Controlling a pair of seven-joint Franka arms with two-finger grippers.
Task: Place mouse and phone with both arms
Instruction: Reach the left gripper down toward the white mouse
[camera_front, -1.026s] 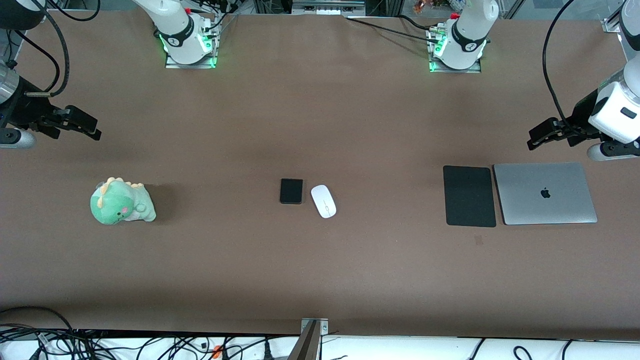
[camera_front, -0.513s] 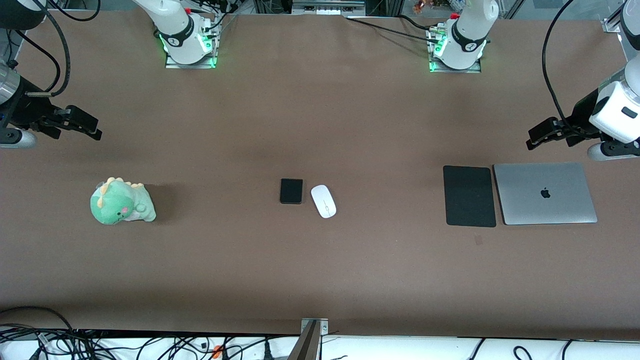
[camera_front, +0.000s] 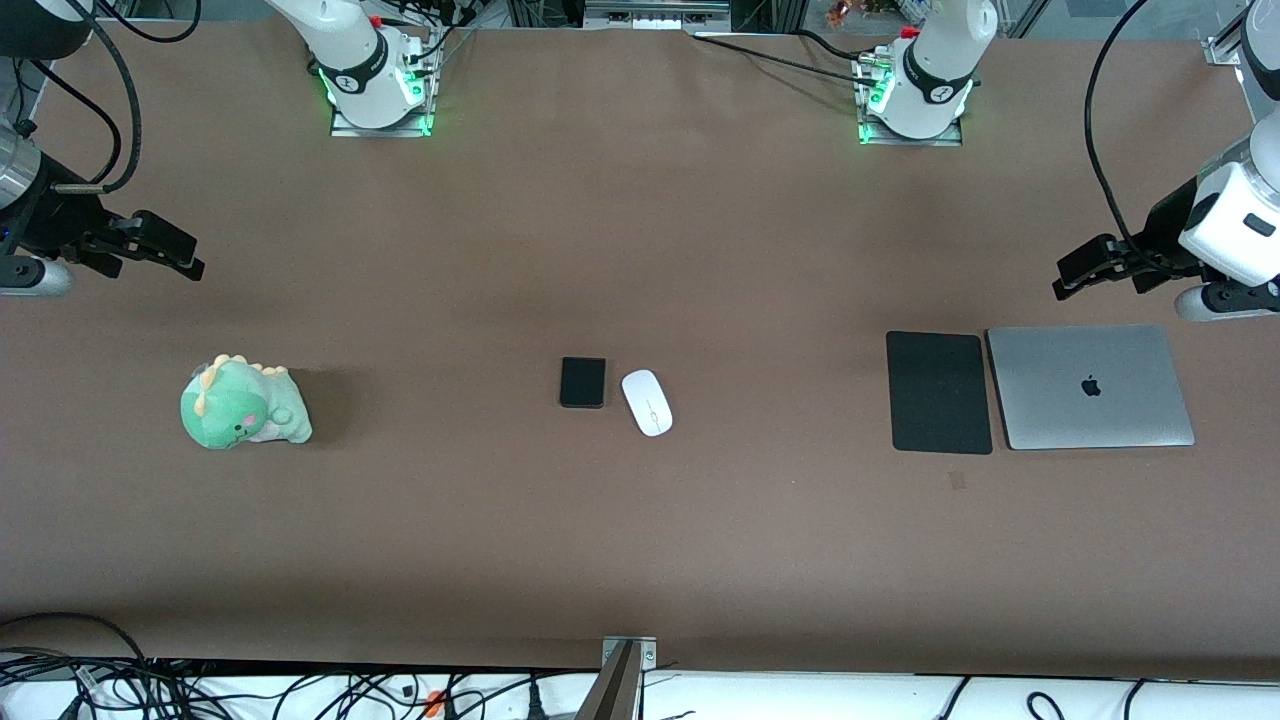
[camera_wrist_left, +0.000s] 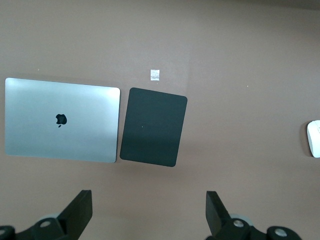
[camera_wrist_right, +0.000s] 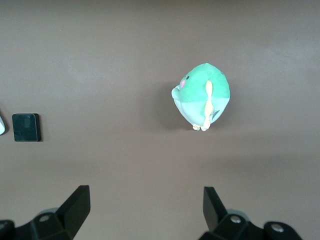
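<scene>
The white oval mouse (camera_front: 647, 402) and the small black phone (camera_front: 583, 382) lie side by side at the middle of the brown table, the mouse toward the left arm's end. The left wrist view shows the mouse's edge (camera_wrist_left: 314, 139); the right wrist view shows the phone (camera_wrist_right: 26, 127). My left gripper (camera_front: 1067, 283) hangs open and empty above the table at the left arm's end, near the mouse pad and laptop; it shows in its own view (camera_wrist_left: 149, 206). My right gripper (camera_front: 190, 262) hangs open and empty at the right arm's end; it shows in its own view (camera_wrist_right: 146, 204). Both arms wait.
A black mouse pad (camera_front: 938, 392) and a closed silver laptop (camera_front: 1090, 387) lie side by side toward the left arm's end. A green dinosaur plush (camera_front: 243, 404) sits toward the right arm's end. Cables run along the table edge nearest the front camera.
</scene>
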